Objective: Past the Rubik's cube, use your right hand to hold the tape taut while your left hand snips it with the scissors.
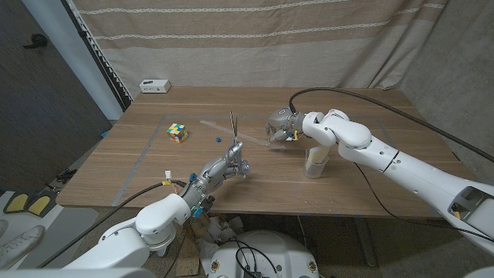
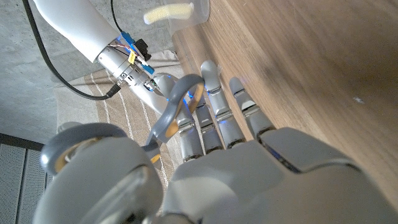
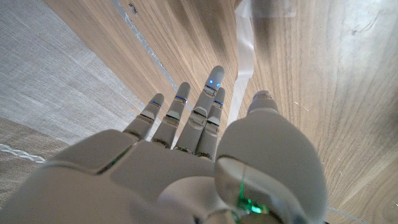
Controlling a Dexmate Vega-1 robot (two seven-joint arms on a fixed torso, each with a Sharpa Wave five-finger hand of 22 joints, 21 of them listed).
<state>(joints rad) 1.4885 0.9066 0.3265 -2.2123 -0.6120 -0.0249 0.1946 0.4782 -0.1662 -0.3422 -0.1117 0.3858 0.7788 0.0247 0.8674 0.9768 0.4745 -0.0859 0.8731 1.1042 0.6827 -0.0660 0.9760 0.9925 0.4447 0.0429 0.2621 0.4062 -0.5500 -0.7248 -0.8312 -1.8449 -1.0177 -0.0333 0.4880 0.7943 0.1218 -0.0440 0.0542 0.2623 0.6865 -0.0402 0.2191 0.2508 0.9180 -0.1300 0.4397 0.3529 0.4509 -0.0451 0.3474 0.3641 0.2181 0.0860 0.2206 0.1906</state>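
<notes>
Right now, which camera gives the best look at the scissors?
The head view: the scissors show whole, blades pointing up, held in the left hand. The left wrist view shows just their grey handle loops close up.

Above the wooden table point(image 1: 154, 166) the left hand point(image 1: 229, 163) holds the scissors point(image 1: 234, 133), with the blades pointing up and away from the robot. The right hand point(image 1: 279, 127) is at the end of a strip of clear tape point(image 1: 252, 144), just beside the blades. A Rubik's cube point(image 1: 178, 133) stands to the left, and a white box point(image 1: 154, 86) lies at the far edge.
</notes>
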